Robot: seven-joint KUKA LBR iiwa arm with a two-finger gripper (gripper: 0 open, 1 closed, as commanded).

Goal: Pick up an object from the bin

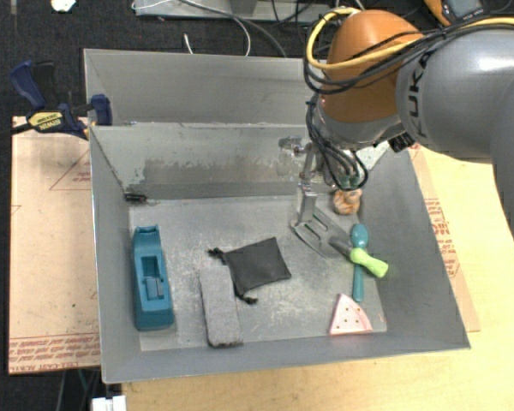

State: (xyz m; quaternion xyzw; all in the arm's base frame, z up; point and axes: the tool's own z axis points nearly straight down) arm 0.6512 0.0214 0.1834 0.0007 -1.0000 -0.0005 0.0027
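Nothing lifted yet: jaws low beside the green-handled spatula right of centre, their spread untellable; grasp and lift remain.

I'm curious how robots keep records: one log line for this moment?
gripper: low in bin | nearest: green-handled spatula, black cloth

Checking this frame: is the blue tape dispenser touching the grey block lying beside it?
Apart. The camera view shows a strip of bare bin floor between the blue tape dispenser and the grey block along their whole length.
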